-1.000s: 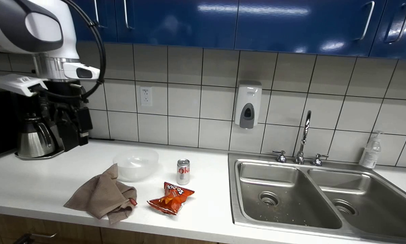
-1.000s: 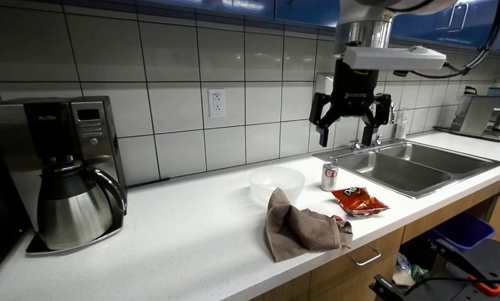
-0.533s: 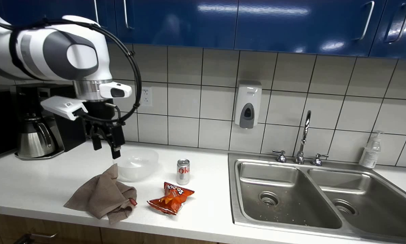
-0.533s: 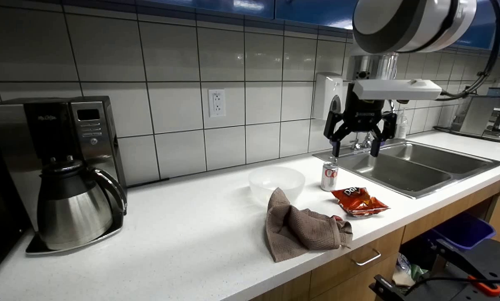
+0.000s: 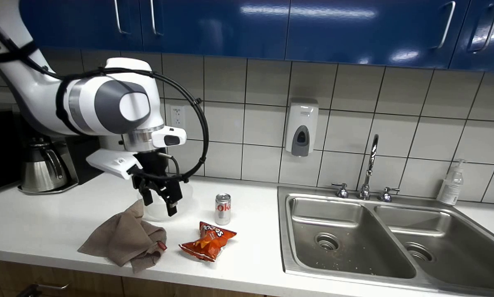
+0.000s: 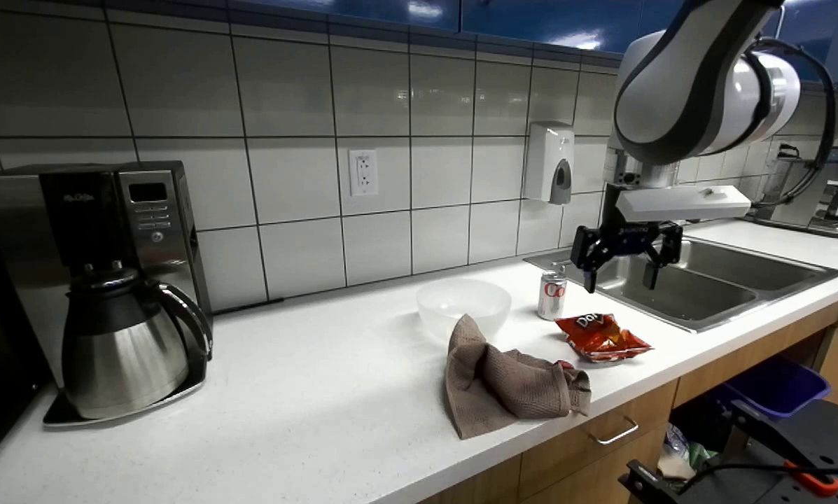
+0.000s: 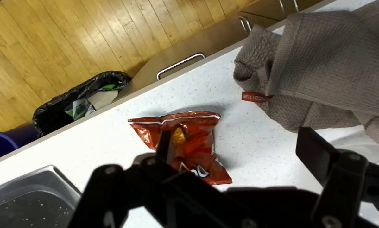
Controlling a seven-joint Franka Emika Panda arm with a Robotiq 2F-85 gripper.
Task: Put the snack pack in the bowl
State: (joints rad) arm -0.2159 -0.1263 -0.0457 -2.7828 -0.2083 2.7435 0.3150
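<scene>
The snack pack is a red, shiny chip bag lying on the white counter; it also shows in an exterior view and in the wrist view. The bowl is translucent white, upright and apparently empty; in an exterior view my gripper partly hides it. My gripper is open with nothing between its fingers. It hangs above the counter, higher than the bag, and shows in an exterior view. In the wrist view my gripper has its left finger overlapping the bag; its right finger is over bare counter by the towel.
A brown towel lies beside the bowl and the bag, near the counter edge. A silver soda can stands behind the bag. A steel sink lies past them. A coffee maker stands at the far end.
My arm has come down and moved away from the coffee maker toward the bag and sink. The gripper stays open. The bag, bowl, can and towel have not moved.
</scene>
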